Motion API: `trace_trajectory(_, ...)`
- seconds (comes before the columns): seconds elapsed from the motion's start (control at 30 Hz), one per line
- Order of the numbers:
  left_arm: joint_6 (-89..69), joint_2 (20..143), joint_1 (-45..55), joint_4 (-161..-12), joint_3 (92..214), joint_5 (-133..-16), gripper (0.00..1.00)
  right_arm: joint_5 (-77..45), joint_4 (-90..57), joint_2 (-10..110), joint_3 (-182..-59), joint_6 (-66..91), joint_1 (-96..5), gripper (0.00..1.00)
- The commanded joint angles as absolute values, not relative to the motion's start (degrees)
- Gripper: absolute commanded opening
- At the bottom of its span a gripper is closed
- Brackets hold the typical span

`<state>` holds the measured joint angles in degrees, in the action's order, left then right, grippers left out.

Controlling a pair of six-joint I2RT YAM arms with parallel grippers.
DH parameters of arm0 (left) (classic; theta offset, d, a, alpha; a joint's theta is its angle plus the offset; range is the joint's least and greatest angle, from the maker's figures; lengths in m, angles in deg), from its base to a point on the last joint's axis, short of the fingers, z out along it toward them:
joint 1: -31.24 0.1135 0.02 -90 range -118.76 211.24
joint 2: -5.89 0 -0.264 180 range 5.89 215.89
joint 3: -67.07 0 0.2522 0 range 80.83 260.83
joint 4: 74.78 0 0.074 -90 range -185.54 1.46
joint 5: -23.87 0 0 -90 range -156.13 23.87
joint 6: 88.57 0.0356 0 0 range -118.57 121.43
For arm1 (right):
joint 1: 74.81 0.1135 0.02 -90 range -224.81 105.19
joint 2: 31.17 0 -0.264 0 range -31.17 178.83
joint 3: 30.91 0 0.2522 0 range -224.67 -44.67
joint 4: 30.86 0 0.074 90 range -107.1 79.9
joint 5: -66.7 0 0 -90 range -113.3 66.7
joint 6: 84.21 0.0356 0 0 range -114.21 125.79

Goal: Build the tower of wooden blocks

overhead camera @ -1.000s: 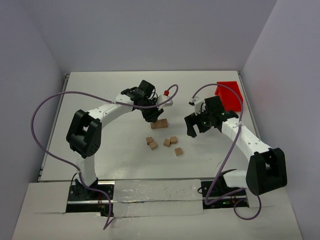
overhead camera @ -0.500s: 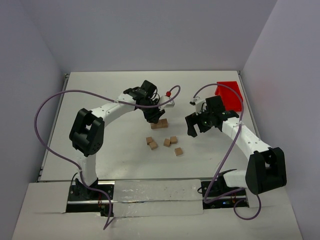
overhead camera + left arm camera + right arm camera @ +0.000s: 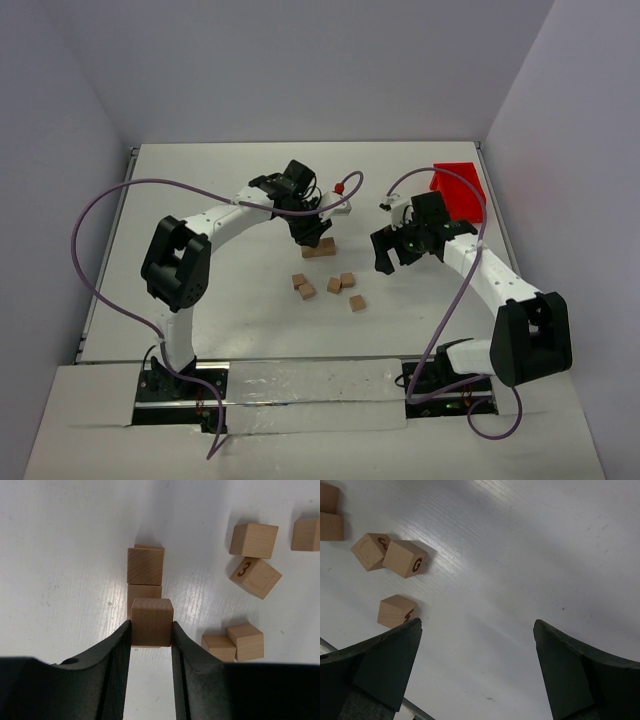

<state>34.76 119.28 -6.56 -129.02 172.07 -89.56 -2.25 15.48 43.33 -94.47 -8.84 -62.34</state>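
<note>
The tower point(image 3: 320, 248) is a short row of tan wood blocks at the table's middle; in the left wrist view two of its cubes point(image 3: 145, 566) lie in line. My left gripper point(image 3: 313, 236) is shut on one wood block point(image 3: 152, 621) and holds it at the near end of that row, over a lower cube. Several loose blocks point(image 3: 334, 285) lie just in front of the tower, and also show in the left wrist view point(image 3: 255, 577). My right gripper point(image 3: 393, 258) is open and empty to the right of them point(image 3: 476, 625), with three lettered blocks point(image 3: 405, 558) to its left.
A red plastic bin point(image 3: 460, 190) stands at the back right, behind the right arm. Purple cables loop off both arms. White walls close the table point(image 3: 220, 290) at the back and sides.
My left wrist has shifted slightly to the right above the tower, still holding its block. The right arm and the loose blocks have not moved.
</note>
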Motion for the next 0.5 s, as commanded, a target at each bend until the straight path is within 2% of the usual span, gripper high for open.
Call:
trace_trajectory(0.0,35.5,119.93,-7.05,-128.66,174.96,-91.53,0.27,-1.3,14.19,43.8,-95.3,-8.71,-62.86,1.0)
trace_trajectory(0.47,35.65,120.61,-7.11,-128.62,175.78,-91.79,0.29,-1.15,14.27,44.06,-95.36,-8.8,-62.89,1.0)
